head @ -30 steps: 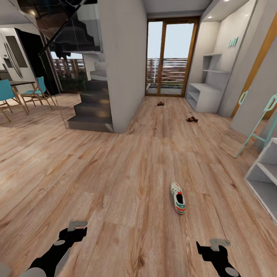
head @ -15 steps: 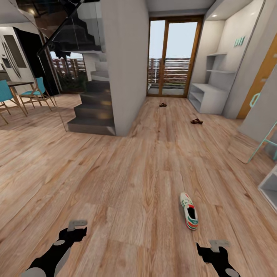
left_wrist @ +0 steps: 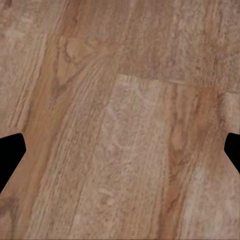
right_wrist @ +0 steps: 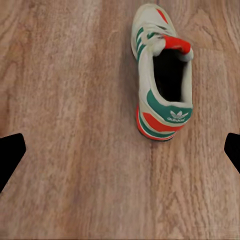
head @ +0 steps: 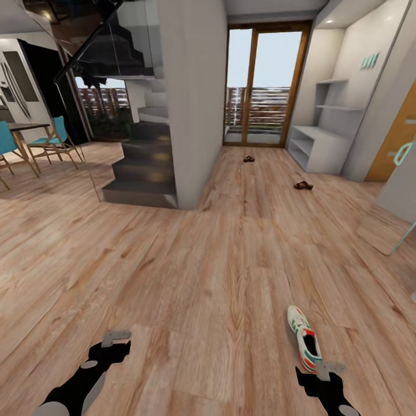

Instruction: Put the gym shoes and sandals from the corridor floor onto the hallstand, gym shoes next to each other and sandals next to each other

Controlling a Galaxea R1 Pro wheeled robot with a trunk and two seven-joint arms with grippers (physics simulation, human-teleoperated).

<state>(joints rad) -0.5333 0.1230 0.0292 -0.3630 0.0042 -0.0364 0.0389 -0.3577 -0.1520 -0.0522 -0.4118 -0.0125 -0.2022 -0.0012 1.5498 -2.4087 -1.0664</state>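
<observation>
One white gym shoe [head: 305, 344] with green stripes and red accents lies on the corridor floor [head: 231, 260], just ahead of my right gripper [head: 323, 375]. The right wrist view has the same shoe [right_wrist: 162, 75] heel-near, between the open fingertips [right_wrist: 10, 155]. My left gripper [head: 110, 346] hangs open over bare planks [left_wrist: 120, 120]. Two dark-brown sandals lie far down the corridor: one [head: 248, 159] by the glass door, one [head: 303, 185] nearer the grey hallstand [head: 315, 147] at the back right.
A dark staircase [head: 144, 173] and a white wall column [head: 193, 98] stand at left-centre. Teal chairs [head: 49, 141] and a table are at far left. A wooden door [head: 398, 144] and teal-handled panel sit at right. Glass doors [head: 263, 81] end the corridor.
The whole view has shifted: the camera moved forward and turned left, so the gym shoe now sits closer and further right, near my right gripper. Both grippers stay open.
</observation>
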